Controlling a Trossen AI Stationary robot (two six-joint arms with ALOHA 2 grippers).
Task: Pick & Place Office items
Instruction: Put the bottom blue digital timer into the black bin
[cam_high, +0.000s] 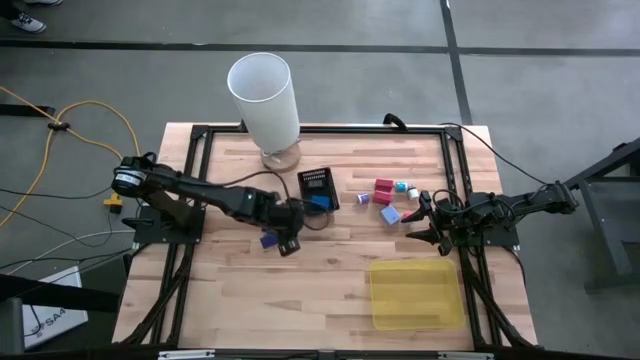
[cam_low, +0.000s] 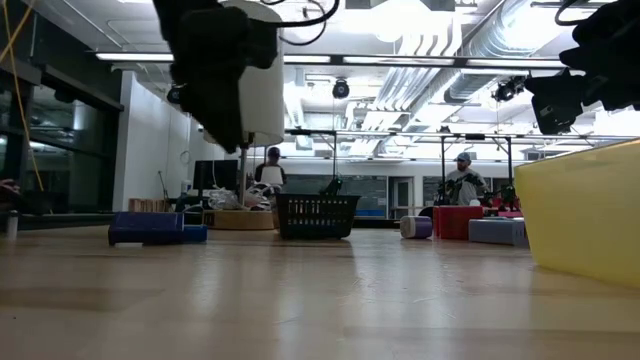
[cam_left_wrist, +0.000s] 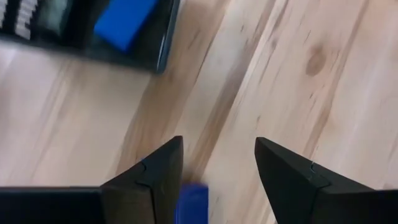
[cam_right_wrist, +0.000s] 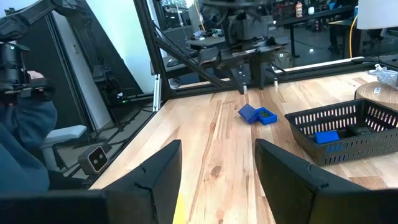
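Your left gripper (cam_high: 290, 240) half open, empty. Blue piece (cam_high: 268, 241) lies just beside it on surface, away from mesh box (cam_high: 318, 187). Left arm nearer.

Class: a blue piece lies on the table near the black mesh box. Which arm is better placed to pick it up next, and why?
Probably the left. The left gripper hovers open right beside the blue piece, next to the mesh box. The right gripper waits open across the table, near the coloured blocks.
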